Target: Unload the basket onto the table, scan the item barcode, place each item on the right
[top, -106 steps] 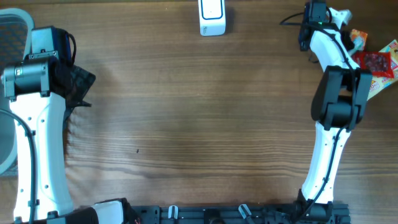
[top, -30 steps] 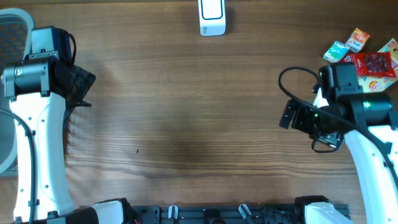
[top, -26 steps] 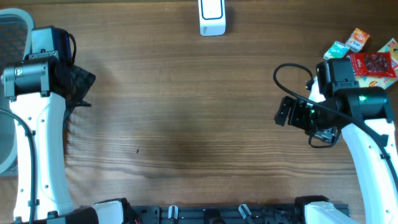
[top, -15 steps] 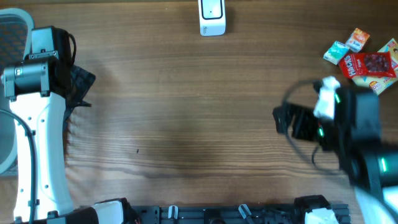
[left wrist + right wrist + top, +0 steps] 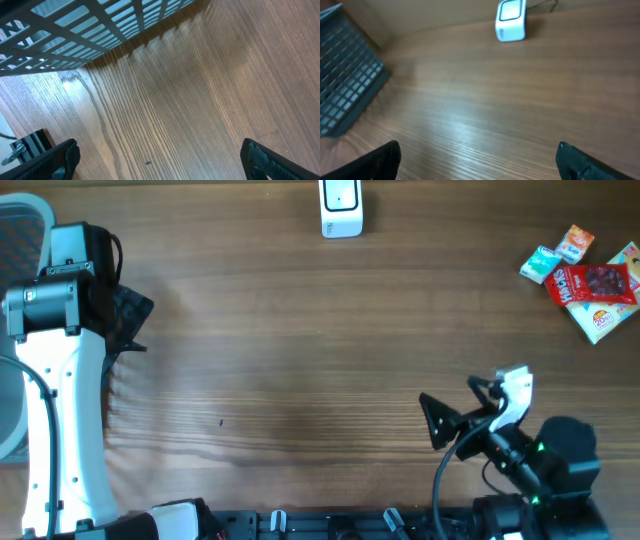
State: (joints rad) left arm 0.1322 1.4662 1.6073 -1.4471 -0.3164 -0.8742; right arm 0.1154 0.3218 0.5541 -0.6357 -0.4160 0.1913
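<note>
Snack packets [image 5: 590, 280] lie clustered at the far right corner of the table [image 5: 300, 360], a red one among them, touched by neither arm. The white scanner [image 5: 341, 207] stands at the middle of the far edge, well apart from them. The right gripper [image 5: 479, 164] hangs over bare wood near the front right, facing the scanner, jaws spread wide and empty. The left gripper [image 5: 160, 161] is at the left side beside a dark mesh basket [image 5: 75, 25], jaws likewise wide apart, holding nothing.
</note>
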